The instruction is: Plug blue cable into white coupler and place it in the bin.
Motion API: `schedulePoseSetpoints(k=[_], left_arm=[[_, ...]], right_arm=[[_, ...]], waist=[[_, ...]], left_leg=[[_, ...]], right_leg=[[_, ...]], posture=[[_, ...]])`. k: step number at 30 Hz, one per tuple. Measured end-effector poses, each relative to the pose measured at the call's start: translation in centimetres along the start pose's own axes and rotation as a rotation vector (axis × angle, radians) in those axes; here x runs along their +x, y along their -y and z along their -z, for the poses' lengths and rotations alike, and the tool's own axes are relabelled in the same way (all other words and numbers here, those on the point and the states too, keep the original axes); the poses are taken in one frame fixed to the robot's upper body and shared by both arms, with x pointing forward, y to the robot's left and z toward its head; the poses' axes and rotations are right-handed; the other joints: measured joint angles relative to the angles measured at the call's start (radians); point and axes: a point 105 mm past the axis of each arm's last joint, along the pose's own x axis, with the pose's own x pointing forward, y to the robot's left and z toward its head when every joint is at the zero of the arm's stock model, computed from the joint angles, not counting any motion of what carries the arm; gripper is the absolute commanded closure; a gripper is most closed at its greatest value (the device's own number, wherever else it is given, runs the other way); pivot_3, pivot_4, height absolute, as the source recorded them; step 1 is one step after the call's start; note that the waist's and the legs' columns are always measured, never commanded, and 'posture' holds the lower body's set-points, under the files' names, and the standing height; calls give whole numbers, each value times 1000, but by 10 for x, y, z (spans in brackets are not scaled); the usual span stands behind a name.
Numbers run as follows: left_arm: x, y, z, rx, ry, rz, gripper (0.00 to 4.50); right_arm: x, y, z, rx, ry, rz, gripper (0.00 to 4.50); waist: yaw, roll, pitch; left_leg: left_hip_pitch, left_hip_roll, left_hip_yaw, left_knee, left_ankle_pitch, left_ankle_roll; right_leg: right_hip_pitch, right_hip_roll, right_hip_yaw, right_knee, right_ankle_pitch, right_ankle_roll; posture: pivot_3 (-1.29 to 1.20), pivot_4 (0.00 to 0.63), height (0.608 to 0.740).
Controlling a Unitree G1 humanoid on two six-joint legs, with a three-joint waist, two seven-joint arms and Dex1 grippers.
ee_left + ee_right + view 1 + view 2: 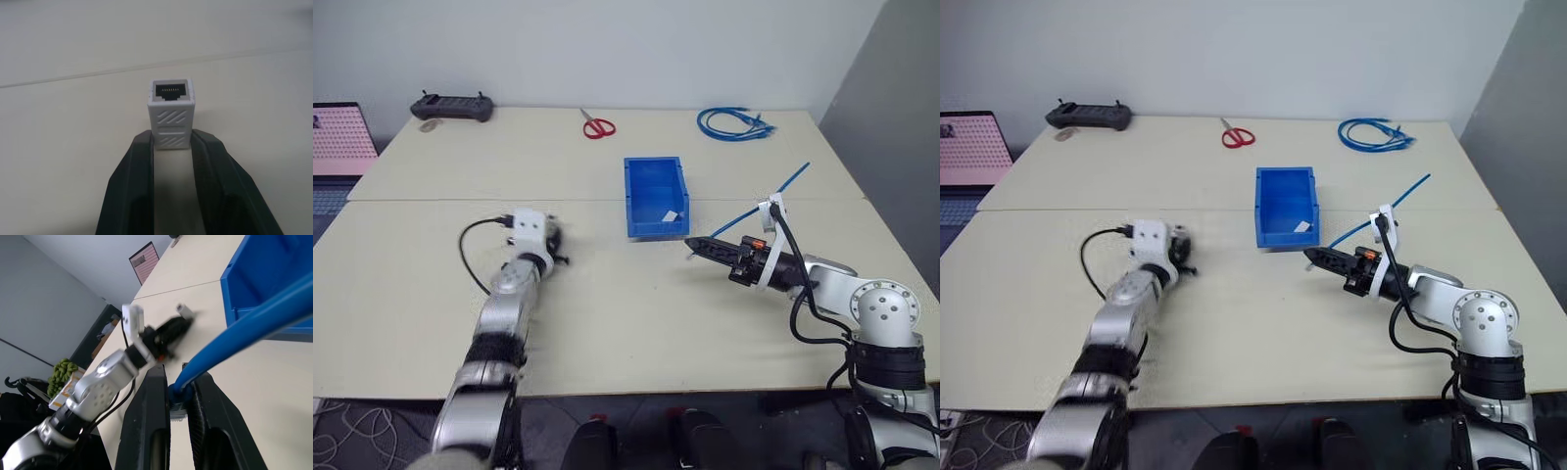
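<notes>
The left pincer gripped the white coupler and the right pincer held the blue cable near its plug, at 5 o'clock of the bin on the desk, so plugging and placing remained.

The bin sits on the table, scissors behind it.

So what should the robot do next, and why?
Probably bring the two tools together and line the plug up with the socket. The left tool is shut on the white coupler, whose open socket faces away from it. The right tool is shut on the blue cable just behind its plug. On the table they are still apart.
</notes>
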Motion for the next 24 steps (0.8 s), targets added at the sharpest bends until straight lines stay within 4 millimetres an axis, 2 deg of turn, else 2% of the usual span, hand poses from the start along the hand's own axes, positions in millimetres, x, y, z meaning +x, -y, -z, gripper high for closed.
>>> schedulePoseSetpoints(k=[1,5,8,11,15,20,22,24], left_arm=[[-16,19,-1,49,-10,156,3744],[-64,74,2,186,-75,616,3744],[-74,91,3,205,-85,775,3744],[-66,104,6,267,-63,886,3744],[-48,98,10,349,-37,924,3744],[-35,100,9,372,8,979,3744],[-31,100,10,366,14,998,3744],[-29,100,10,362,17,1006,3744]], right_arm=[[0,-1,0,-5,-2,-7,4295],[1,-4,-5,-30,-11,-24,4295],[8,-8,-6,-44,-27,-50,4295],[12,-7,-5,-64,-48,-56,4295],[17,-4,4,-129,-115,-47,4295],[21,0,17,-344,-220,-34,4295],[24,-5,31,-504,-291,-72,4295],[27,-6,41,-556,-308,-99,4295]], waist=[[-5,0,0],[0,4,1],[4,4,2],[9,4,2],[8,4,2],[8,3,1],[10,3,1],[10,2,0]], left_leg=[[0,1,0,0,0,0],[4,1,0,-1,0,1],[5,1,-1,0,1,2],[3,0,-1,1,1,2],[0,0,-1,1,1,2],[0,-1,-1,1,0,3],[1,-1,-2,3,1,3],[1,-1,-2,3,1,3]], right_leg=[[0,1,0,0,-1,-1],[2,3,0,1,-4,2],[3,7,0,1,-4,3],[3,7,0,0,-4,3],[1,7,0,-1,-4,3],[1,6,-1,-1,-4,3],[2,6,-2,-1,-4,4],[3,6,-1,-1,-4,4]], posture=[[0,150,740],[0,150,740],[0,150,740],[0,150,740],[0,150,740],[0,150,740],[0,150,740],[0,150,740]])
